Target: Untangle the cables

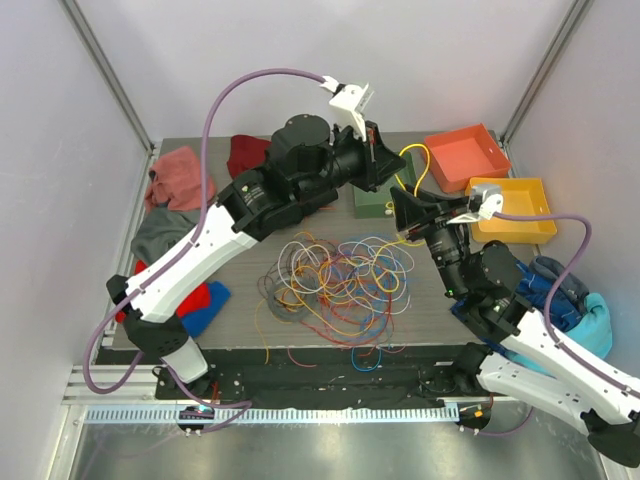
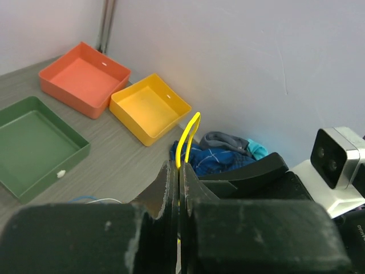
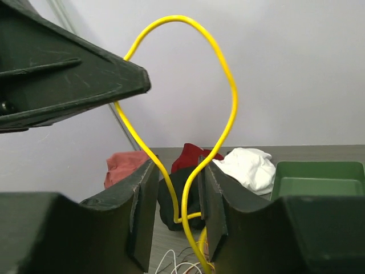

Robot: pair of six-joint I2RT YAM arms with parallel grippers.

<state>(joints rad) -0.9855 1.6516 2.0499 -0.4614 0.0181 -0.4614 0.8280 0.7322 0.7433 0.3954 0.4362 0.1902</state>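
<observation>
Cables (image 1: 340, 275): thin wires in many colours, heaped in a loose tangle at mid-surface (image 1: 430, 320).
Yellow cable (image 3: 228, 85): raised above the far right part, held between both hands.
Handling: judged light, limp and springy in the loops. Snagging on neighbouring wires is likely, so slow pulls are advised.
Hold point: a single strand clear of crossings, close to the loop.
Left hand (image 2: 178, 168): pressed together on the yellow cable, with a loop standing above the fingers.
Right hand (image 3: 178, 168): spread partway, both strands of the loop between its fingers, not pinched.
Edges: trays (image 1: 465, 160) far right, cloths (image 1: 180, 178) along the sides, walls (image 1: 400, 60) close.
Open room: mainly upward, above the tangle.
</observation>
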